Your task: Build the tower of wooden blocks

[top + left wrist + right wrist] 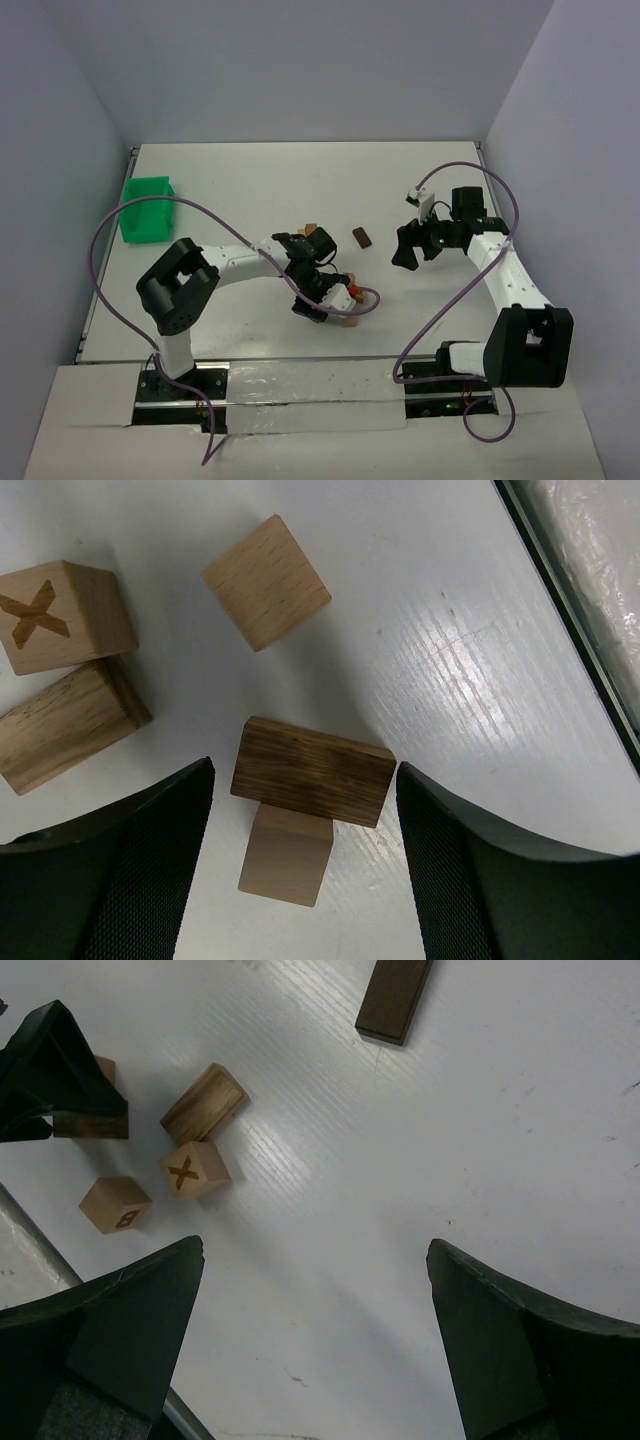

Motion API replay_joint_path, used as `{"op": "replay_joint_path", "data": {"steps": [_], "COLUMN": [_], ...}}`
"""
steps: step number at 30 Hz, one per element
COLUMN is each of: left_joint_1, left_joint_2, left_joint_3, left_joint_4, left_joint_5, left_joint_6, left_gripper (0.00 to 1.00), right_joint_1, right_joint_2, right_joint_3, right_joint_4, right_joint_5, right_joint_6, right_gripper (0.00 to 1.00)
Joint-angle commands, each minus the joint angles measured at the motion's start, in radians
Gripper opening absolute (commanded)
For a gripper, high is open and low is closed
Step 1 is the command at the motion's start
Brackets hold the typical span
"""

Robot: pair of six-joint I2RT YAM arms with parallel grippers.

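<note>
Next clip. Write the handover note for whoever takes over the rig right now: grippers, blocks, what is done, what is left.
Left gripper: open, fingers either side of the brown bar, not clamped on it.
Right gripper: open, empty, over bare table.
Blocks: the brown bar lies against a tan cube. Loose beside them are the X block, a tan bar and another cube. A dark flat piece lies apart.
Done: no stacking yet.
Left: stack the blocks.
</note>
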Motion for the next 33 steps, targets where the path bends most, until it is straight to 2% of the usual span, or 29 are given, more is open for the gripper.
{"op": "replay_joint_path", "data": {"steps": [1,15,19,22,28,30,33], "left_joint_1": [-0.006,-0.011,-0.011,-0.008,0.055,0.122,0.179], "left_joint_2": [0.009,-0.009,-0.014,-0.024,-0.052,-0.067,-0.106], "left_joint_3": [-0.006,-0.054,-0.052,-0.036,0.095,0.137,0.158], "left_joint_4": [0.054,0.030,0.034,0.033,0.005,0.005,0.041], "left_joint_5": [0.007,0.010,0.006,-0.003,0.003,0.000,-0.017], "left_joint_6": [0.013,0.050,0.039,0.014,-0.191,-0.270,-0.374], "left_gripper": [0.79,0.72,0.64,0.53,0.40,0.35,0.32], "right_joint_1": [-0.008,-0.008,-0.006,-0.006,-0.006,-0.006,-0.006], "right_joint_2": [0.010,0.029,0.028,0.026,0.019,0.013,0.010], "right_joint_3": [-0.007,0.001,0.000,0.000,-0.005,-0.009,-0.009], "right_joint_4": [0.025,0.025,0.026,0.028,0.039,0.045,0.059], "right_joint_5": [-0.033,-0.035,-0.035,-0.038,-0.043,-0.041,-0.040], "right_joint_6": [-0.017,-0.017,-0.015,-0.011,0.004,0.011,0.022], "right_gripper": [1.00,1.00,1.00,1.00,1.00,1.00,1.00]}}
